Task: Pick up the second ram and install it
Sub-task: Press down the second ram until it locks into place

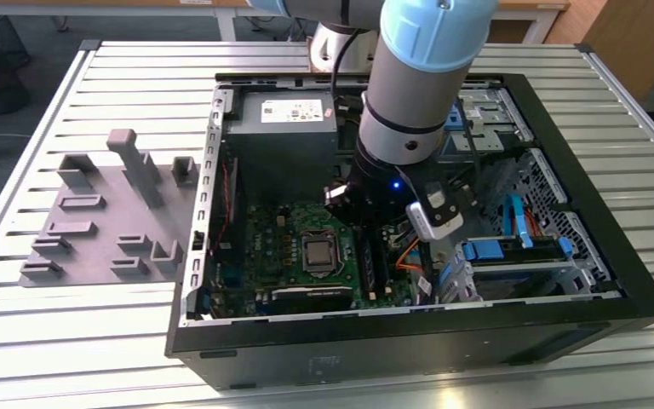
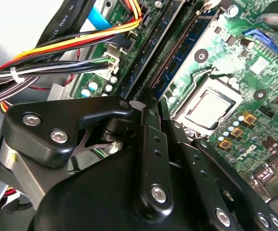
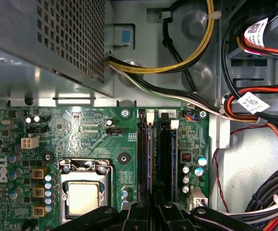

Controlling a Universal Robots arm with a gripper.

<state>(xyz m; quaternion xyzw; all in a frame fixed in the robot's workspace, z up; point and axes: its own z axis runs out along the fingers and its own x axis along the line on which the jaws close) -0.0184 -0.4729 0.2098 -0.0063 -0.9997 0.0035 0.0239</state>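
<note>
From the exterior view, the arm (image 1: 412,94) blocks the middle of the open PC case (image 1: 577,153), so the top ends of the memory slots (image 1: 375,260) sit behind it and you can't make out what's under the wrist. The arm's upper part runs off the frame. In both wrist views the pincer (image 2: 156,144) is cut by the picture edge, fingertips buried among black linkage, so no telling how the jaws stand. The second ram (image 3: 150,159) is a thin dark sliver whose near end disappears behind the pincer linkage (image 3: 151,214).
</note>
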